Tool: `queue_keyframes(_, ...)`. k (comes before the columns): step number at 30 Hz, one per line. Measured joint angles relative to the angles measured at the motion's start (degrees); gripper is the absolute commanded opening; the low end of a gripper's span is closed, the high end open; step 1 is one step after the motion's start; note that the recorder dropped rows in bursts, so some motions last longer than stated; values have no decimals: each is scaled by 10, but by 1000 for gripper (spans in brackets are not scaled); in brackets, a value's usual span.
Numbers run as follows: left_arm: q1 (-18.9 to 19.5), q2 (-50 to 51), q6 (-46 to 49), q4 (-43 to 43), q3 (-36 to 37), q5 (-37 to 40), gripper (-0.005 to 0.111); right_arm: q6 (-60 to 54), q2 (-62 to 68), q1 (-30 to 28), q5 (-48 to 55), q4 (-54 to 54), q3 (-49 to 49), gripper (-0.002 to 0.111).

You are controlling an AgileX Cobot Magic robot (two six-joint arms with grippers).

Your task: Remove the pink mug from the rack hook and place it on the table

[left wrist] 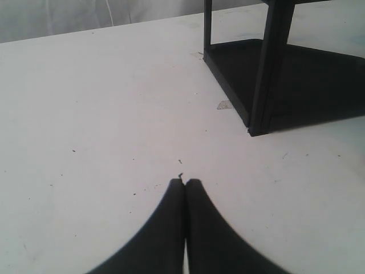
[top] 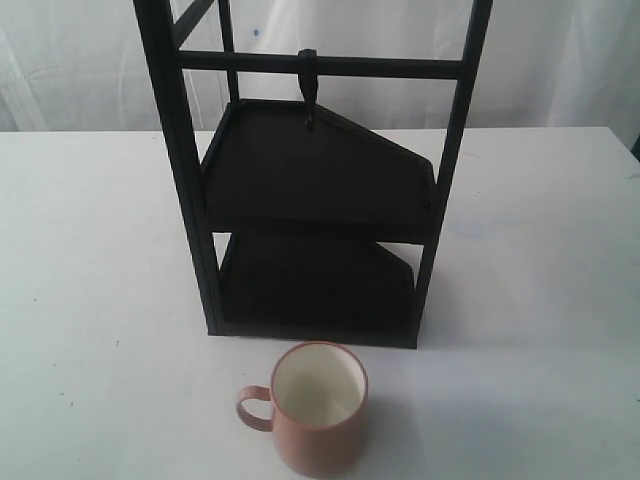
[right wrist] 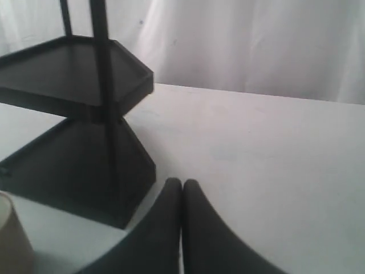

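Note:
The pink mug [top: 318,410] stands upright on the white table [top: 90,260], just in front of the black rack [top: 310,190], its handle pointing left and its cream inside showing. The rack hook [top: 309,90] hangs bare from the crossbar. Neither gripper appears in the exterior view. My left gripper [left wrist: 185,182] is shut and holds nothing, high over the table near the rack's base [left wrist: 268,85]. Beside the rack [right wrist: 85,114] my right gripper [right wrist: 182,182] is shut and holds nothing too. A sliver of the mug [right wrist: 11,240] shows at the edge of the right wrist view.
A pale curtain [top: 560,60] hangs behind the table. The rack's two dark shelves [top: 320,170] carry nothing. White tabletop stretches to the left and right of the rack, with faint specks [left wrist: 74,151].

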Motion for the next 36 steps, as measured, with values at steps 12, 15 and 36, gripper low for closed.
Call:
queue_keyframes(12,0,0,0,0,0,0,0,-5,-53,-92,-5,2,75,0)
queue_keyframes(15,0,0,0,0,0,0,0,-5,-60,-94,-6,2,90,0)
queue_keyframes(36,0,0,0,0,0,0,0,5,-66,-94,-3,11,91,0)
